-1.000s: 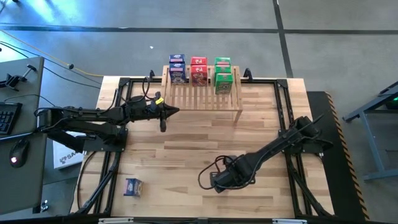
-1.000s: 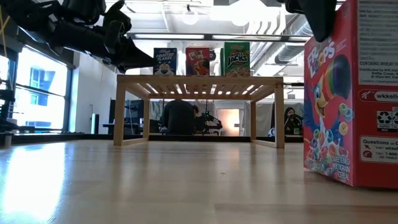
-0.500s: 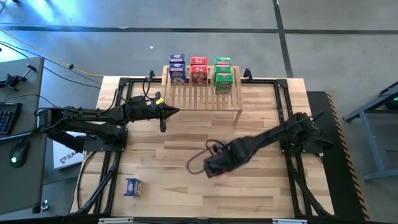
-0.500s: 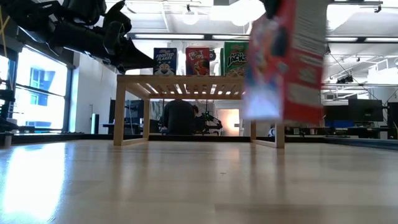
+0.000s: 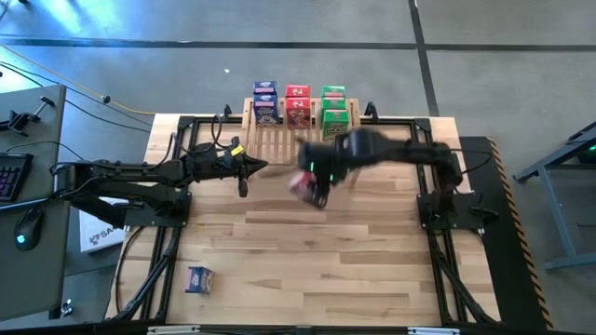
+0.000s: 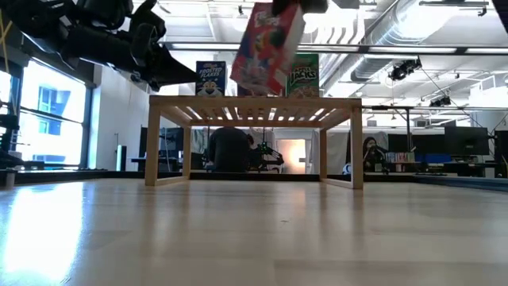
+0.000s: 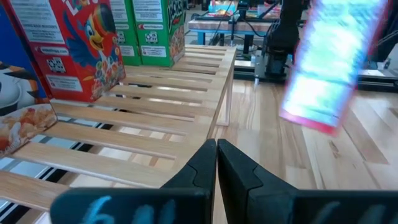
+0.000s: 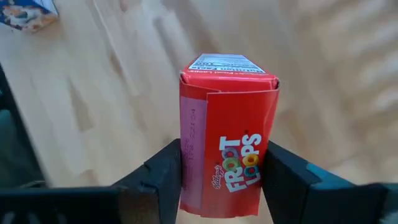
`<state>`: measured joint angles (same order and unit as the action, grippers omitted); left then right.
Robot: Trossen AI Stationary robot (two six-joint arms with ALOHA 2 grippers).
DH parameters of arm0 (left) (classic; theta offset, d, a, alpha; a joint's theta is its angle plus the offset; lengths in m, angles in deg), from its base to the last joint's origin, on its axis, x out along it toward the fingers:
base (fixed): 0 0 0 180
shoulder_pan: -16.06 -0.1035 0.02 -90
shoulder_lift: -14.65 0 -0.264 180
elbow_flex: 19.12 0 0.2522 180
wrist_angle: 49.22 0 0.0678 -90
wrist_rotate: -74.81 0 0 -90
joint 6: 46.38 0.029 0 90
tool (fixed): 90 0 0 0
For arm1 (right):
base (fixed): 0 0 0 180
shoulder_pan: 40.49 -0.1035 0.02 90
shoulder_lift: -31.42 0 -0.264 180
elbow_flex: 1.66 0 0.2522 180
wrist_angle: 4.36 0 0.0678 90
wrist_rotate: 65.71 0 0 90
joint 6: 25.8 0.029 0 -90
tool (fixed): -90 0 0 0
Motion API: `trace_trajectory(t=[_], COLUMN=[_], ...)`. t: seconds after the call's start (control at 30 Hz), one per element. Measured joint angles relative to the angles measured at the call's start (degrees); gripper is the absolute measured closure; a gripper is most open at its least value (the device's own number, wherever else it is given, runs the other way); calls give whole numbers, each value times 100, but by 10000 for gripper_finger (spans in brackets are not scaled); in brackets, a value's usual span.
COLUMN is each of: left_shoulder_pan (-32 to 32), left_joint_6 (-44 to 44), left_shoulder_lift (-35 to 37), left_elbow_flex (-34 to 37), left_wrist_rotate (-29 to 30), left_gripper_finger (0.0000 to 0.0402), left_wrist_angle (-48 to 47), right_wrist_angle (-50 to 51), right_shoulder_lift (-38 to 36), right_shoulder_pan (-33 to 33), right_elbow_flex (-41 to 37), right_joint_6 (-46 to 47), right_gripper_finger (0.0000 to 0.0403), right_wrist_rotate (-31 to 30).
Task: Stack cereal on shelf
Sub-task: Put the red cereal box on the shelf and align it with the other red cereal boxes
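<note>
The shelf [image 5: 303, 141] is a slatted wooden rack at the table's far edge. Blue [image 5: 265, 102], red [image 5: 298, 104] and green [image 5: 333, 112] cereal boxes stand along its far side. My right gripper [image 5: 315, 184] hangs in front of the shelf's near edge, shut on a red Froot Loops box [image 8: 227, 137], which shows tilted in the low view [image 6: 266, 48], about level with the shelf's top. My left gripper [image 5: 244, 172] is shut and empty, hovering by the shelf's left near corner [image 7: 216, 163]. Another blue box [image 5: 198, 278] lies flat near the table's near left corner. My right gripper pinches the red box between its two fingers [image 8: 165, 168], on two opposite sides [image 8: 186, 174] near one end. The fingers slant downward from above. The box hangs below them, tilted, its free end [image 8: 227, 65] pointing at the table, lifted clear of table and shelf.
Black rails [image 5: 424, 177] run along the table's left, right and far sides. Bare wood lies between the shelf and the near edge. People and desks show in the room behind the shelf [image 6: 230, 147].
My right gripper has lifted the red box off the table's near right part and carried it up and toward the far edge, to just in front of the shelf. The wrist has rolled on the way, so the box has gone from upright to tilted.
</note>
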<state>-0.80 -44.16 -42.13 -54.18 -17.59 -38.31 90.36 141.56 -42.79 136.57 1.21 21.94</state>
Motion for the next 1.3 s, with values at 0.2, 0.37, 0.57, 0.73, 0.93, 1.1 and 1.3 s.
trace_trajectory(t=[0.2, 0.37, 0.57, 0.73, 0.93, 1.1, 1.3], left_shoulder_pan=[0, 0, 2, 2, 2, 4, 9], left_joint_6=[0, -2, -2, -2, -2, -2, -2], left_shoulder_lift=[12, 12, 12, 12, 12, 12, 12], left_elbow_flex=[0, 0, 0, 0, 0, 0, 0], left_wrist_rotate=[0, 0, -126, -209, -210, -218, -219], left_gripper_finger=[394, 394, 394, 394, 394, 394, 394], left_wrist_angle=[3, 71, 219, 230, 224, 206, 189], right_wrist_angle=[-84, -106, -146, -114, 10, 92, 117], right_shoulder_lift=[0, 0, 9, 4, 123, 241, 398], right_shoulder_pan=[934, 1462, 1733, 1742, 1744, 1741, 1716], right_elbow_flex=[694, 936, 876, 876, 874, 874, 874], right_joint_6=[-2362, -3706, -4356, -4526, -4527, -4549, -4642], right_gripper_finger=[237, 237, 237, 237, 237, 237, 237], right_wrist_rotate=[-15, -13, -15, -39, -113, -239, -646])
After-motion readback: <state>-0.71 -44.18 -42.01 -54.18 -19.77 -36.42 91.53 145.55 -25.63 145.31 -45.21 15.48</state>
